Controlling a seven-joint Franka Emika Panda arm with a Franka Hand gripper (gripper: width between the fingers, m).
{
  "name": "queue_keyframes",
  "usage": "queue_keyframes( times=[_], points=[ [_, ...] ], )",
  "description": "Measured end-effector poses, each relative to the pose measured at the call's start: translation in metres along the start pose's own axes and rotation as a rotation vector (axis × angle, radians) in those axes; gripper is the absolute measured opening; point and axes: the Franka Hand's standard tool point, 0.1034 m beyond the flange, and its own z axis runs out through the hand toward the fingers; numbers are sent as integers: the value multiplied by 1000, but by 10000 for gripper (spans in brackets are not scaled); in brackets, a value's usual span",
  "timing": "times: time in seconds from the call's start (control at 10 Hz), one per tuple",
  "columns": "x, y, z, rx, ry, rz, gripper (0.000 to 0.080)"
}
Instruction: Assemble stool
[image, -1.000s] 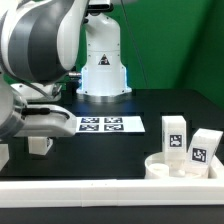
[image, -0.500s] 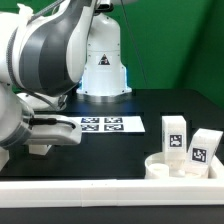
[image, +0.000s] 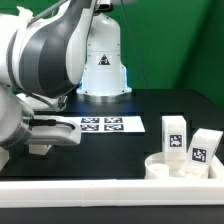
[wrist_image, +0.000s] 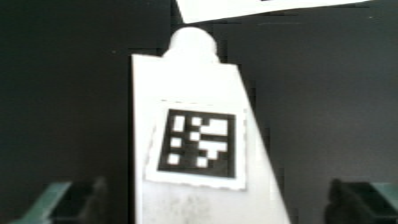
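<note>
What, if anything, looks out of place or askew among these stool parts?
Nothing looks damaged or spilled. One leg lies flat below the open claw, apart from two legs by the seat disc, one upright and one leaning.

No legible text; only square tags (wrist_image: 199, 145) on legs (image: 176, 126), marker board (image: 101, 125).

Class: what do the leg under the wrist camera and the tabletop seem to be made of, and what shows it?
The leg: probably white plastic, matt, judging by its even colour and moulded rounded peg. The tabletop: black and mostly matt, with little glare; cloth, mat or painted board cannot be told.
</note>
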Motion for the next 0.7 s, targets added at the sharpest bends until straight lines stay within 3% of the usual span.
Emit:
queue_keyframes(
  times=[0.1, 0.2, 0.3, 0.5, 0.7],
  points=[
    [0, 0, 0, 0, 0, 2, 457],
    [0, 0, 0, -1, 0, 4, 457],
    [0, 0, 0, -2, 0, 4, 326],
    [0, -1, -1, -2, 2, 4, 326],
    [-6, -6, -14, -1, 23, -3, 326]
  ],
)
